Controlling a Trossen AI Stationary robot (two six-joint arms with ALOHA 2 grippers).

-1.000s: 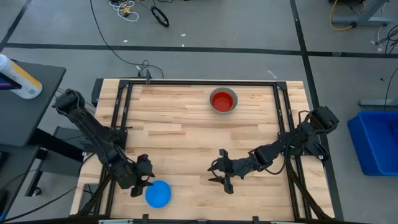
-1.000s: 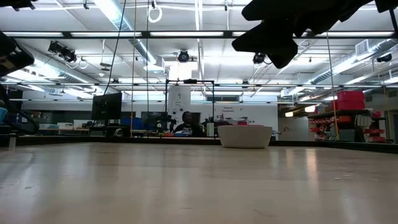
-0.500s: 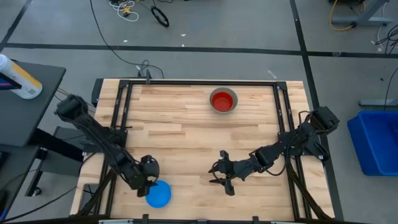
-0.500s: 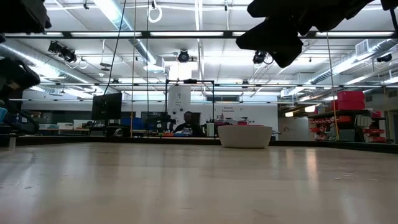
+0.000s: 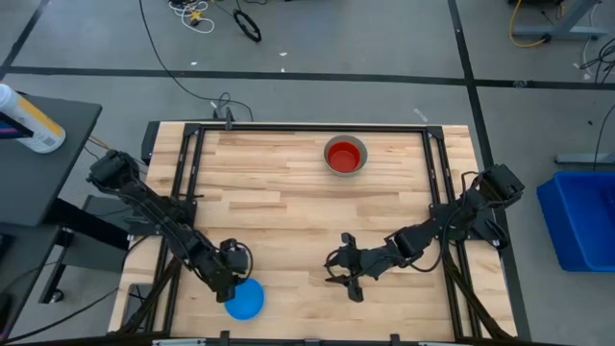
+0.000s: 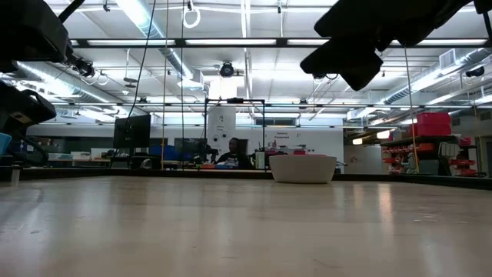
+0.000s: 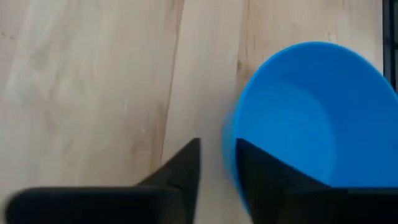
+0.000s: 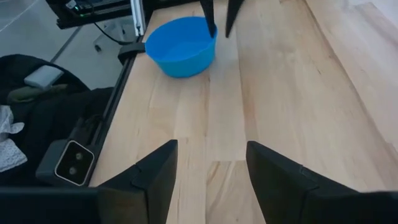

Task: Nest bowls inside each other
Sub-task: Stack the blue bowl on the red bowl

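A blue bowl (image 5: 246, 300) stands upright on its base near the table's near-left corner; it also shows in the left wrist view (image 7: 311, 118) and the right wrist view (image 8: 181, 45). My left gripper (image 5: 229, 280) is low at the bowl's rim, open, with one finger inside the bowl and one outside. At the far middle, a red bowl (image 5: 345, 155) sits inside a grey bowl (image 6: 303, 169). My right gripper (image 5: 340, 272) hangs open above the near middle of the table with nothing between its fingers (image 8: 155, 177). My left gripper comes slanting down from the table's left with its fingers astride the blue bowl's rim (image 7: 229, 146). The inner finger (image 7: 264, 180) lies over the inside wall, and bare wood shows between the outer finger (image 7: 185, 167) and the rim. Whether either finger touches the bowl I cannot tell.
Black frame rails (image 5: 183, 192) run along the table's sides. A blue bin (image 5: 582, 217) stands off the table on the right, and a side table with a bottle (image 5: 29, 120) on the left. Bare wood lies between the two bowl groups. A person (image 6: 231, 151) sits far behind the table.
My left gripper has gone down and toward the blue bowl, a little toward the table's right and near edges, and now stands at the bowl's rim. The bowls have not moved.
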